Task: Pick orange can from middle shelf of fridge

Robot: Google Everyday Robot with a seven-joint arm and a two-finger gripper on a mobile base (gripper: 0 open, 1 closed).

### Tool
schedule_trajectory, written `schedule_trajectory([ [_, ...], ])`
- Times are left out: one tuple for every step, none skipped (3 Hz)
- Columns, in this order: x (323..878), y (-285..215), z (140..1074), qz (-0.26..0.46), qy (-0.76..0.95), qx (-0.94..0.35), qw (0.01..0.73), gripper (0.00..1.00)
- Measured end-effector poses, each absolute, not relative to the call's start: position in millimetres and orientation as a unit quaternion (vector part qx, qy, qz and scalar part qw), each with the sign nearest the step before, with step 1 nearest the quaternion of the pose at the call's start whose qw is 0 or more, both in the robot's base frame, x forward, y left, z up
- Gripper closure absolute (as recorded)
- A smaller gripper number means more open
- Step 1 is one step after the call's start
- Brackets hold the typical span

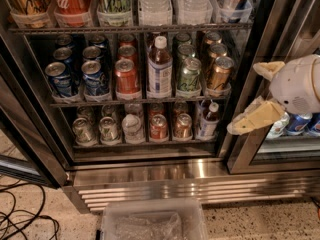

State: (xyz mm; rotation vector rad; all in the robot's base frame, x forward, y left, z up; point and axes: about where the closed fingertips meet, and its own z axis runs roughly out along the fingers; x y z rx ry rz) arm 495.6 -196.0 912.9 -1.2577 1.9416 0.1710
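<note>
The fridge stands open with dark wire racks of drinks. On the middle shelf a row of orange cans stands at the right end, and the front orange can is upright at the shelf's edge. To its left are green cans, a white-capped bottle, red cans and blue cans. My gripper is outside the fridge to the right of the orange can, by the door frame. Its beige fingers are spread open and empty.
The top rack holds tall cans and water bottles. The bottom rack holds mostly silver cans and a small bottle. A clear plastic bin sits on the floor in front. Cables lie at the lower left. Blue cans show behind the right door.
</note>
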Motion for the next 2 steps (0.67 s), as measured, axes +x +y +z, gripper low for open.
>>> schedule_trajectory([
  [486.4, -199.7, 908.8, 0.081, 0.773, -0.476, 0.413, 0.0],
  [487.0, -198.2, 909.4, 0.081, 0.772, -0.477, 0.413, 0.0],
])
